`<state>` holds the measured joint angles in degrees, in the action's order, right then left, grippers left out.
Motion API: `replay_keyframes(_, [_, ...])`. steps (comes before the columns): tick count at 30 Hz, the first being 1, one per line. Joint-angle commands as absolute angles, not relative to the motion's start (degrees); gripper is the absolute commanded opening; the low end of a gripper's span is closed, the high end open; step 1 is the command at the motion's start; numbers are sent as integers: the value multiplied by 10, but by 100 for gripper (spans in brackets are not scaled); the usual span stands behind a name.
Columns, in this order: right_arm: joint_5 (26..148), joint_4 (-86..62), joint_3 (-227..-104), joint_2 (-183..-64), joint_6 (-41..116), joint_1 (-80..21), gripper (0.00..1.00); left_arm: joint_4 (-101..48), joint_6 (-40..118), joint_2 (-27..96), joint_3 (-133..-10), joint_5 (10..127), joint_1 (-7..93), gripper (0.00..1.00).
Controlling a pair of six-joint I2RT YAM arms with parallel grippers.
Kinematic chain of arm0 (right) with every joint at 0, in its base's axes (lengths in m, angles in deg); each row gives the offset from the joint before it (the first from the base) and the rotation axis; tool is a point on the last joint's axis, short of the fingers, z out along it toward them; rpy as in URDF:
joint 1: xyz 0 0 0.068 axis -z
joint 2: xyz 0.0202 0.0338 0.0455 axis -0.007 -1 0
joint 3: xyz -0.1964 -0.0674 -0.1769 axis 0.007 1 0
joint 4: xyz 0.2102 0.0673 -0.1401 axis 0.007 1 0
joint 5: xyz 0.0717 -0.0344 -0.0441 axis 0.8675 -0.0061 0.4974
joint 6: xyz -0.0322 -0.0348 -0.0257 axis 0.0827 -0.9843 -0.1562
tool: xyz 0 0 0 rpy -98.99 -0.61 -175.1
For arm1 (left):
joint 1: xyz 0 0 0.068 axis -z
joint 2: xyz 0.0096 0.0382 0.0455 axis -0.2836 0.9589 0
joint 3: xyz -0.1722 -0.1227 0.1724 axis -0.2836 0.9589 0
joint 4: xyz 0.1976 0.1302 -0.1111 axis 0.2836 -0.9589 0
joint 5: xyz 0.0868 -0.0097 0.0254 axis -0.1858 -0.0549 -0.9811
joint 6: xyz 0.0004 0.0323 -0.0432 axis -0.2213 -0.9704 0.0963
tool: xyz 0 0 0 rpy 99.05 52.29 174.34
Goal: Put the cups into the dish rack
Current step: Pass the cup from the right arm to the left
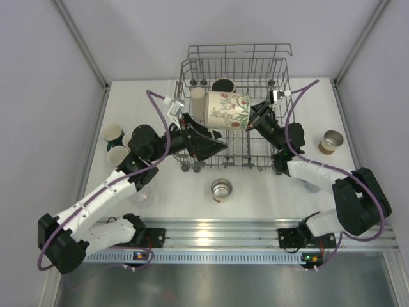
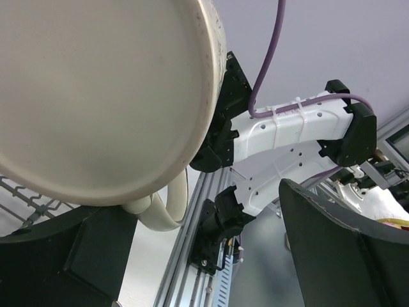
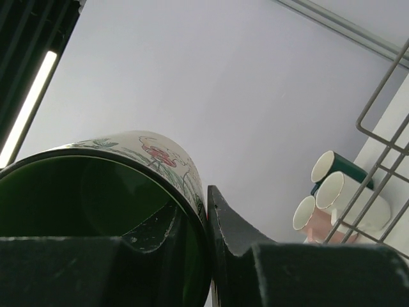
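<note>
Over the dish rack [image 1: 238,61] the floral mug [image 1: 227,110] lies on its side, its axis running across the rack and its mouth toward the right gripper [image 3: 201,204], which pinches the rim (one finger inside). The left gripper [image 1: 214,139] sits spread wide beside the base, apparently holding nothing.

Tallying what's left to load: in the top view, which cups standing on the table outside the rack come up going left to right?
Three cups by the left wall → clear glass → steel cup → another clear glass → brown-banded cup.
</note>
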<state>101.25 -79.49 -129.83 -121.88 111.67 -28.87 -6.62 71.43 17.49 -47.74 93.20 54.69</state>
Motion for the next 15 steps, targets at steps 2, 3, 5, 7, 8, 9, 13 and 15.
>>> replay_keyframes(2, [962,-955,-1360,-1218,1109,-327,0,-20,698,186,-477,929,551,93])
replay_keyframes(3, [961,-953,-1364,-1221,1107,-330,0,-20,697,187,-476,930,551,92])
replay_keyframes(5, [958,-948,-1368,-1227,1100,-339,0,-20,698,189,-474,924,551,92])
replay_keyframes(7, [954,-946,-1370,-1234,1093,-347,0,-20,699,193,-474,922,551,92])
replay_keyframes(8, [951,-944,-1370,-1236,1089,-354,0,-20,700,194,-476,921,551,92])
replay_keyframes(9, [948,-945,-1371,-1239,1087,-359,0,-20,704,197,-478,919,551,91])
replay_keyframes(13, [930,-946,-1371,-1254,1070,-378,0,-20,711,208,-483,911,551,87])
replay_keyframes(15, [922,-955,-1367,-1257,1064,-384,0,-20,715,209,-484,900,551,85])
